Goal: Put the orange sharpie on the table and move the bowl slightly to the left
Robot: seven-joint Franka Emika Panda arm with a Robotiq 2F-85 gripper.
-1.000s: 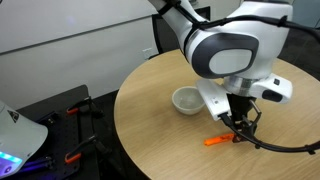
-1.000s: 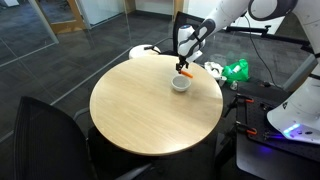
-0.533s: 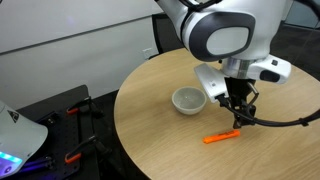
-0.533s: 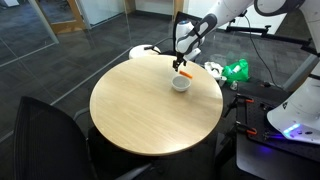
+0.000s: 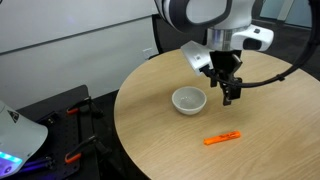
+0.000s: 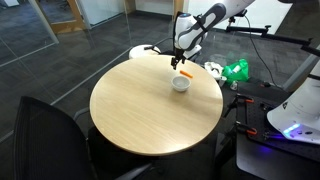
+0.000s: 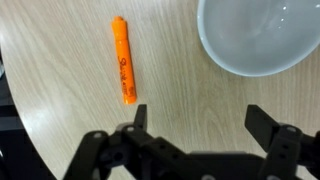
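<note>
The orange sharpie (image 5: 222, 138) lies flat on the round tan table (image 5: 160, 140), apart from the white bowl (image 5: 188, 100). In the wrist view the sharpie (image 7: 123, 59) lies at upper left and the bowl (image 7: 256, 36) at upper right, empty. My gripper (image 5: 232, 95) hangs open and empty above the table, just beside the bowl and above the sharpie's side. In the wrist view the gripper (image 7: 200, 118) has its jaws spread wide over bare wood. In an exterior view the bowl (image 6: 180, 84) sits near the table's far edge, the sharpie (image 6: 187, 72) beside it, under the gripper (image 6: 181, 60).
A dark chair (image 6: 45, 140) stands at the near side of the table (image 6: 150, 110). A green object (image 6: 236, 70) and cables lie on the floor beyond it. A black stand with orange clamps (image 5: 70, 125) is beside the table.
The gripper has risen from the sharpie, which still lies on the table, and moved back toward the bowl.
</note>
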